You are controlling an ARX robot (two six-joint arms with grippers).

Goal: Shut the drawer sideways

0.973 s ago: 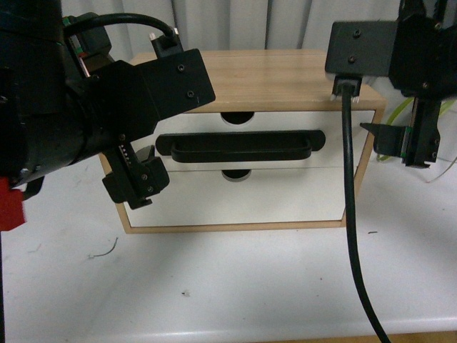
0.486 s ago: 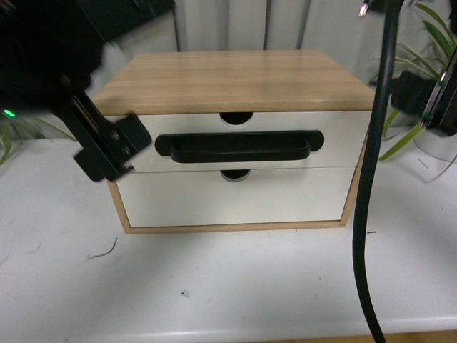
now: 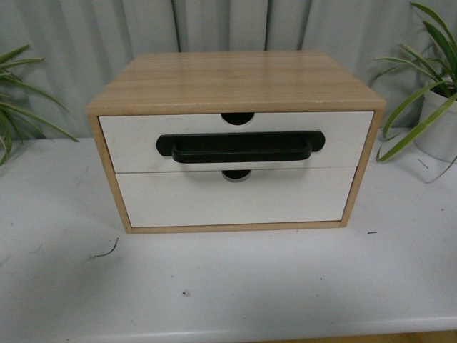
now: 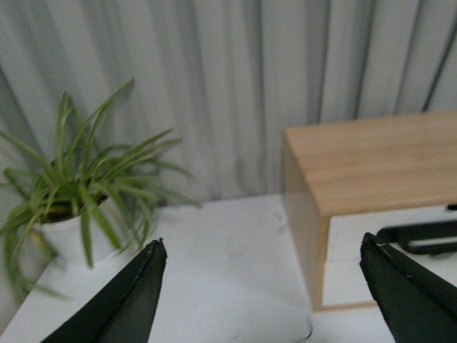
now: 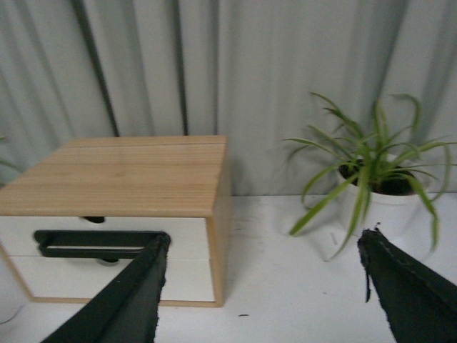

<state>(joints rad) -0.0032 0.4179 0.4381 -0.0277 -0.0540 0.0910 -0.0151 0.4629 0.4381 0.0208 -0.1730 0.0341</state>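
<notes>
Drawer (image 3: 132, 139) sat in the top slot of the wood cabinet (image 3: 235, 78), front flush with the frame, so it looked fully in. Probably light and rigid, with an easy slide. White panel looked slick, so the black bar handle (image 3: 240, 146) was the best contact point, or a flat push beside it. Plain lower drawer (image 3: 228, 199) sat directly beneath. Left gripper (image 4: 261, 241) and right gripper (image 5: 266, 234) were both spread wide, empty, well clear of the cabinet.
</notes>
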